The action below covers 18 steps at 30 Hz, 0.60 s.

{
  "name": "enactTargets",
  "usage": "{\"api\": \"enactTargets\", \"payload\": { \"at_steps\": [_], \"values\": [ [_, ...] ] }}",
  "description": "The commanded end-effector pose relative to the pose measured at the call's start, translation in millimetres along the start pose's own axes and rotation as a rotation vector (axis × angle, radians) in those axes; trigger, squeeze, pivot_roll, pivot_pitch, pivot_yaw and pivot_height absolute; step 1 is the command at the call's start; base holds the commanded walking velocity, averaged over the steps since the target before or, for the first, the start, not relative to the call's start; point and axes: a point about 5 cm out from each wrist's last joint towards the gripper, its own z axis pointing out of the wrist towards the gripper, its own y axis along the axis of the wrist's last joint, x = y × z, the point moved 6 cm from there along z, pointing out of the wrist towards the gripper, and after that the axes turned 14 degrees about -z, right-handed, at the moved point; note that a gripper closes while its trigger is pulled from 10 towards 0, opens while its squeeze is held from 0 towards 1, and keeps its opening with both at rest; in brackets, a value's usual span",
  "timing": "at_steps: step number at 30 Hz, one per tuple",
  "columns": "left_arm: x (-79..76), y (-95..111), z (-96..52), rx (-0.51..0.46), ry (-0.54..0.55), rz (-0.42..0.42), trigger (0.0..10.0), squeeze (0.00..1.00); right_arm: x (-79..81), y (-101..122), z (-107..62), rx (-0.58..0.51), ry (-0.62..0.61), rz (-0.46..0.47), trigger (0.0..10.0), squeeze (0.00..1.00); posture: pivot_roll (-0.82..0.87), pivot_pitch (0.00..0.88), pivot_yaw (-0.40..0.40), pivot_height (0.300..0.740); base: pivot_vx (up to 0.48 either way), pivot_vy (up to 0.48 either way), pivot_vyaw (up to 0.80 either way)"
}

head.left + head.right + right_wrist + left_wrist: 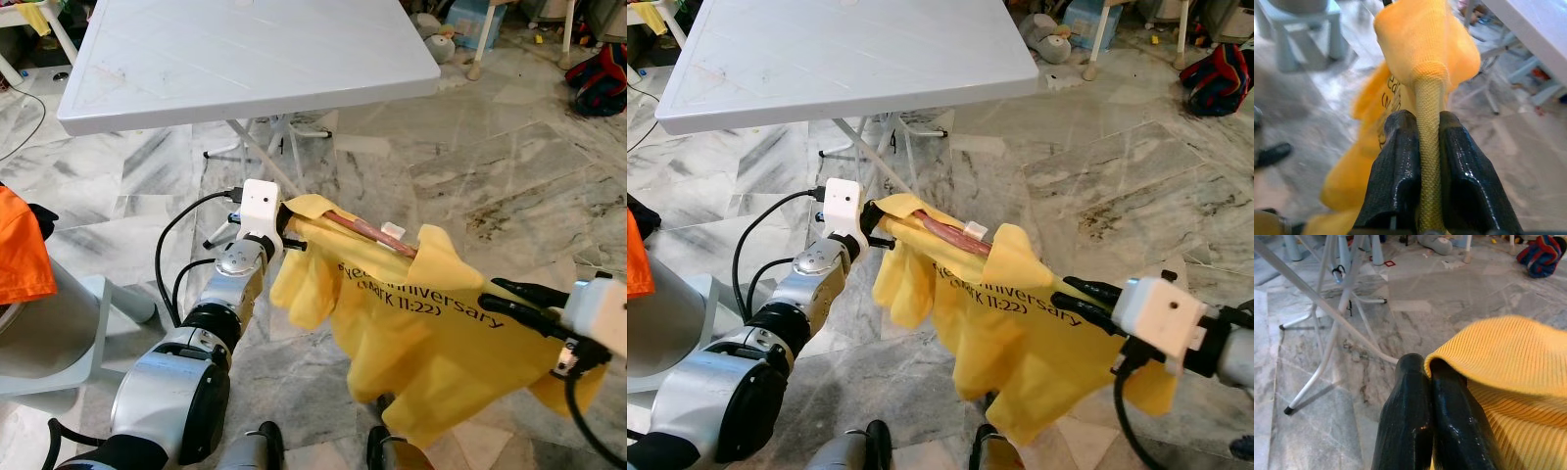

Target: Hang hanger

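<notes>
A yellow shirt with dark printed lettering hangs stretched in the air between two robot arms, above a grey marble floor. The left gripper pinches one end of the shirt, its two black fingers pressed tight together with the fabric edge beside them. The right gripper holds the other end, its jaws closed narrowly on a ribbed strip of the yellow cloth. Inside the shirt's opening, a reddish-brown hanger lies tilted, partly covered by the fabric, with a small white tag just beside it. A white folding table stands behind. An orange cloth shows at the far left.
</notes>
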Motion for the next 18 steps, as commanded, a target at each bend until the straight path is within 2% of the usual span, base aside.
{"api": "enactTargets", "payload": {
  "at_steps": [1,5,6,7,8,11,13,14,18],
  "values": [
    [91.5,1,-23.2,0.000,0.308,-0.062,0.0,0.00,-26.9,-1,-31.6,0.054,-0.082,-0.013,10.0,0.00,-0.13,0.235,0.050,0.740,0.000,0.000,0.00],
    [84.7,-3,-21.4,0.018,0.279,-0.059,0.0,0.00,-38.5,8,-32.0,0.011,-0.118,-0.007,10.0,0.00,-0.13,0.232,0.046,0.740,0.000,0.000,0.00],
    [75.0,-2,-18.4,0.006,0.240,-0.053,10.0,0.03,-38.8,7,-26.4,0.009,-0.120,-0.012,10.0,0.00,-0.13,0.230,0.044,0.740,0.000,0.000,0.00],
    [70.9,0,-17.2,-0.005,0.223,-0.056,10.0,0.03,-36.9,5,-23.5,0.016,-0.113,-0.018,10.0,0.00,-0.12,0.230,0.044,0.740,0.000,0.000,0.00],
    [63.5,2,-15.4,-0.021,0.188,-0.058,10.0,1.00,-32.2,4,-18.1,0.016,-0.101,-0.011,10.0,0.00,-0.12,0.228,0.043,0.740,0.000,0.000,0.00],
    [47.3,5,-12.6,-0.051,0.108,-0.051,10.0,1.00,-23.2,2,-6.5,0.020,-0.086,0.000,10.0,0.00,-0.12,0.228,0.042,0.740,0.000,0.000,0.00],
    [30.5,8,-12.1,-0.089,0.019,-0.014,10.0,1.00,-18.4,-3,6.0,0.031,-0.102,-0.015,10.0,0.00,-0.11,0.228,0.042,0.740,0.000,0.000,0.00],
    [20.5,11,-13.3,-0.121,-0.033,0.033,10.0,1.00,-16.8,-4,17.0,0.026,-0.127,-0.012,10.0,0.00,-0.11,0.228,0.042,0.740,0.000,0.000,0.00],
    [16.0,13,-15.5,-0.149,-0.057,0.098,10.0,1.00,-17.8,-1,24.2,0.011,-0.149,-0.005,10.0,0.00,-0.10,0.230,0.043,0.740,0.000,0.000,0.00]
  ]
}}
